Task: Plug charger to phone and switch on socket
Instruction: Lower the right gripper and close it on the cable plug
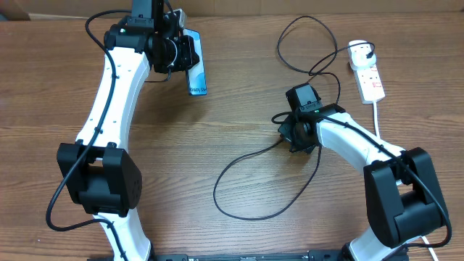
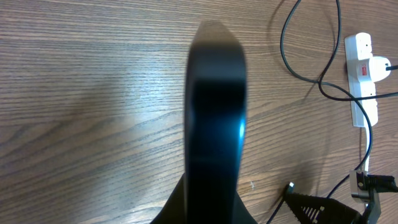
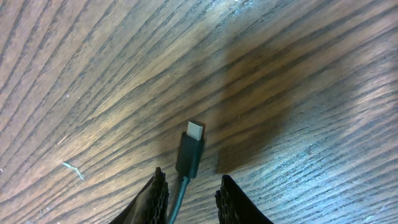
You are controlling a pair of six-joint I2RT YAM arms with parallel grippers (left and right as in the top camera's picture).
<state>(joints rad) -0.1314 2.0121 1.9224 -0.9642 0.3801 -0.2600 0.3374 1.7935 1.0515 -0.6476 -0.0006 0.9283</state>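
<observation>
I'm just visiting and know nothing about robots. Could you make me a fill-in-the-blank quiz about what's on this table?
The left gripper holds the ____ up off the table.
The right gripper is open at the black ____ near its tip.
Its other end is plugged into the white ____.
Missing words: phone; charger; socket.

1. Two robot arms out there: left arm point(image 1: 109, 94), right arm point(image 1: 355, 138).
2. One phone point(image 1: 196, 72).
3. One charger point(image 3: 189, 155), a single cable.
4. One socket point(image 1: 367, 72).
5. One table point(image 1: 239, 94) under it all.
</observation>
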